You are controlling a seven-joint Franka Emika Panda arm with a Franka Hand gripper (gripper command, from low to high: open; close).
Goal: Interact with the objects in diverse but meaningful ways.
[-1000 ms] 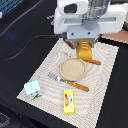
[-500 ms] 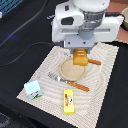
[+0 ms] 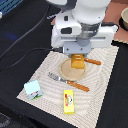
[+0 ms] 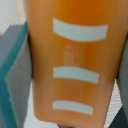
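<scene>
Striped placemat (image 3: 100, 75), round plate (image 3: 67, 74) at centre.
I see the gripper (image 3: 77, 59) clamped on the orange-yellow ridged block (image 3: 77, 62), held directly above the plate.

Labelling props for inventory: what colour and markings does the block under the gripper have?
Orange-yellow block with pale curved stripes across it, clearest in the wrist view.

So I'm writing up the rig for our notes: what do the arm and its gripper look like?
The arm has a glossy white, rounded shell. Below it sits a boxy white gripper body with dark recessed patches on its face. A thin dark cable trails from it across the black surface. No markings are legible.
</scene>
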